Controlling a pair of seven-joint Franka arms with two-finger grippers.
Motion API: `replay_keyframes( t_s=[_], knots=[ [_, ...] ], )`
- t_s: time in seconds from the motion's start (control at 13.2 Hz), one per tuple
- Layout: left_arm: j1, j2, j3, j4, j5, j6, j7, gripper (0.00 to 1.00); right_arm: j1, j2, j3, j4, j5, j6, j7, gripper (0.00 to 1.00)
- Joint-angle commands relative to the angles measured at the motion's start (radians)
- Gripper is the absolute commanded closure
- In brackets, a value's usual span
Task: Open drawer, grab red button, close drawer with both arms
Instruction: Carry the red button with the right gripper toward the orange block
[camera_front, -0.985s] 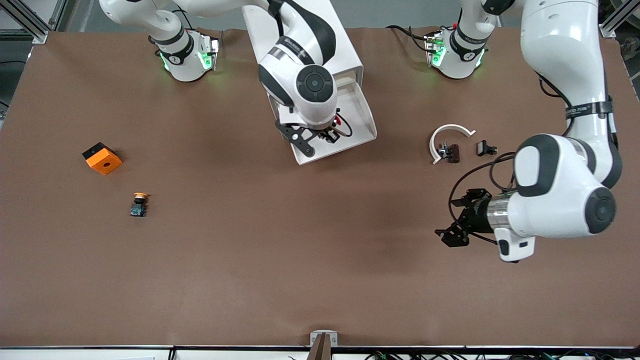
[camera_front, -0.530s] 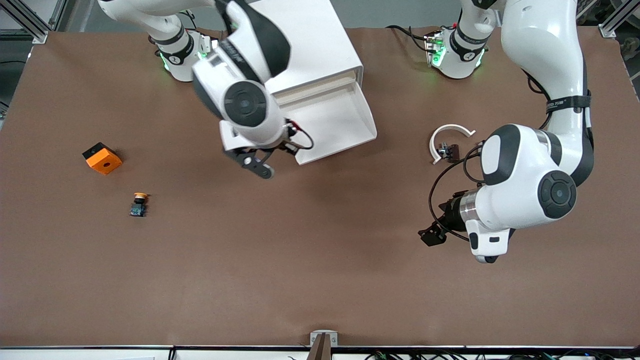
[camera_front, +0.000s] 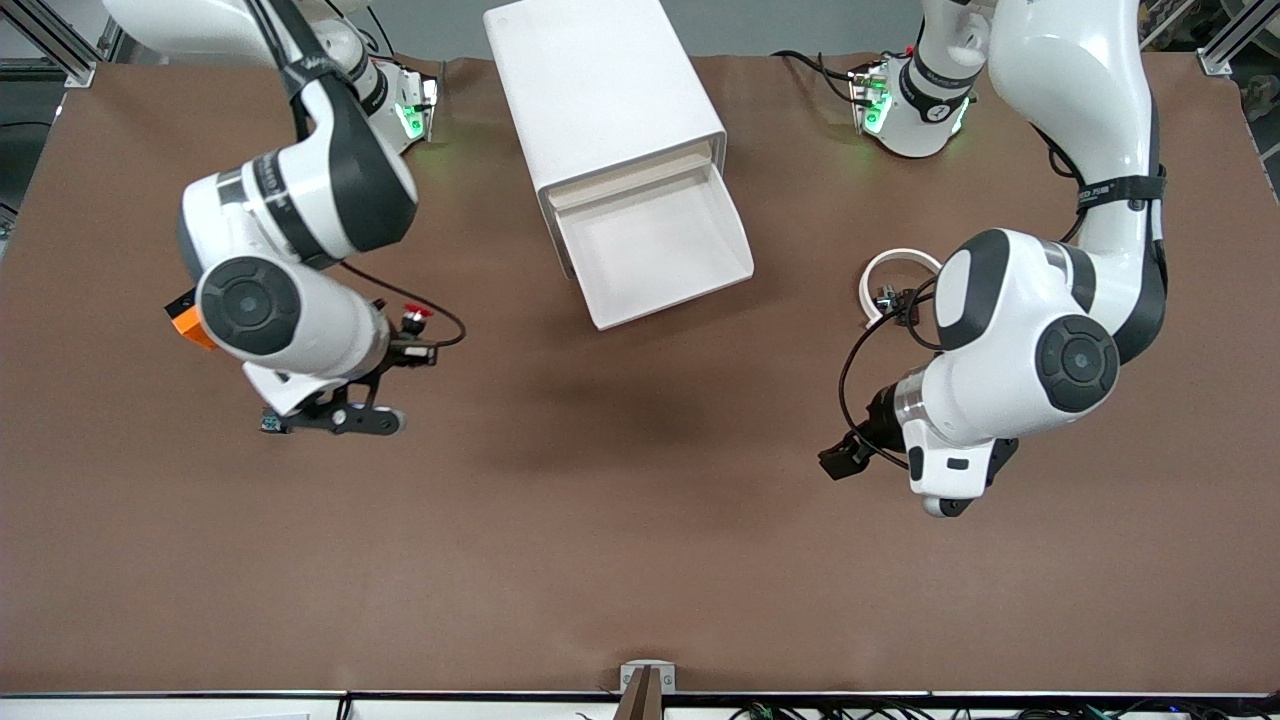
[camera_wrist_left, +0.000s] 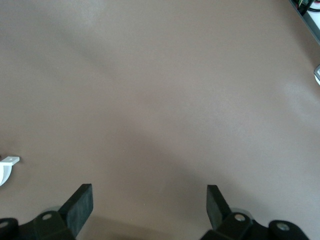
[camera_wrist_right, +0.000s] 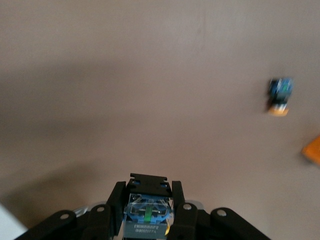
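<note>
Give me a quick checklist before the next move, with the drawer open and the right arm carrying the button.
1. Red-capped button clamped in right gripper: ok.
2. Drawer pulled out, tray bare: ok.
3. Drawer shut: not ok, not yet done.
4. Left gripper open, holding nothing, over bare table: ok.
5. Yellow-capped button and orange cube lying apart from the carried button: ok.

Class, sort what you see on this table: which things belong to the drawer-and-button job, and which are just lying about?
Job:
- drawer, pulled open
- red button, held in the right gripper
- left gripper, open above bare table

Lying about:
- orange cube
- yellow-capped button
- white curved piece
</note>
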Motion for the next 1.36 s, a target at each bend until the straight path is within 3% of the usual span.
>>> replay_keyframes(
  t_s=[0.0, 0.3, 0.45, 1.29],
  knots=[
    [-0.007, -0.115, -0.023, -0.174, 0.035, 0.104, 0.057, 0.0, -0.07, -0.005, 0.018, -0.087, -0.031, 0.117, -0.141, 0.8],
    [-0.027, -0.132, -0.028, -0.23, 0.054, 0.144, 0.062, 0.0, -0.127, 0.007, 0.016, -0.205, -0.039, 0.294, -0.218, 0.8],
    [-0.042, -0.146, -0.031, -0.268, 0.084, 0.182, 0.073, 0.0, -0.134, 0.009, 0.016, -0.251, -0.114, 0.352, -0.218, 0.8],
    [-0.085, -0.161, -0.062, -0.392, 0.1, 0.331, 0.094, 0.0, -0.278, 0.162, 0.018, -0.288, -0.163, 0.53, -0.259, 0.78]
  ],
)
